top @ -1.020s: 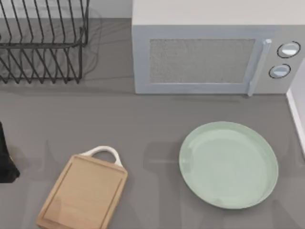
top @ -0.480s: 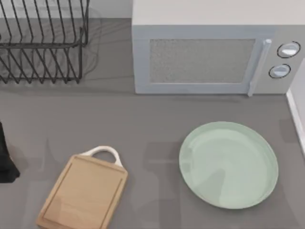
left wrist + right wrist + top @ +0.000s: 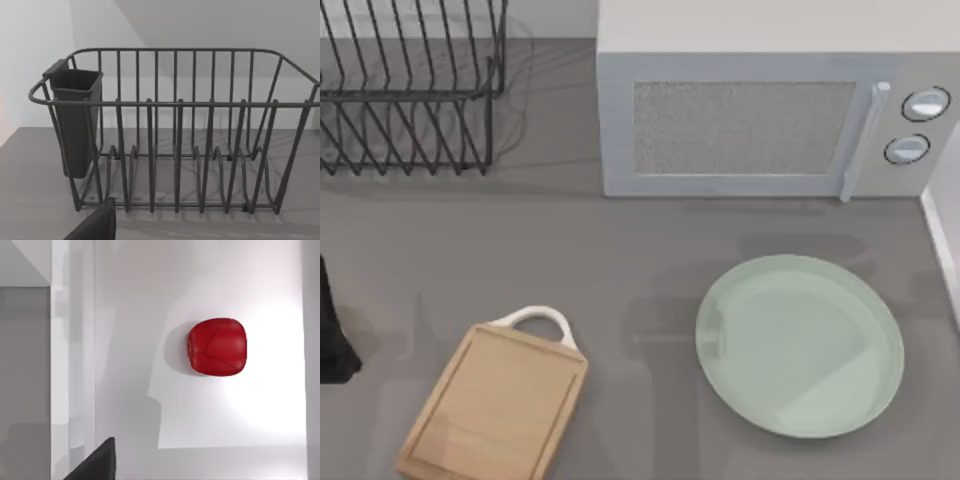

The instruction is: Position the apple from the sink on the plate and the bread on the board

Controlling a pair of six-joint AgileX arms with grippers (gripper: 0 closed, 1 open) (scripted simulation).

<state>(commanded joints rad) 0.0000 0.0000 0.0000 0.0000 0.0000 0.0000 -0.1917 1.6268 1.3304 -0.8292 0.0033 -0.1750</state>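
Dark casing of the right gripper edges into its wrist view; whether it is wide or narrow I cannot tell. It holds nothing. Straight below its camera, the apple lies alone on the white floor of the sink.

Over the last second the arm's shadow has slid across the plate toward the microwave. I judge the right arm is lining up over the apple, with the grasp yet to come.

The plate and the board sit bare and unmoved. The left gripper stays parked facing the dish rack.
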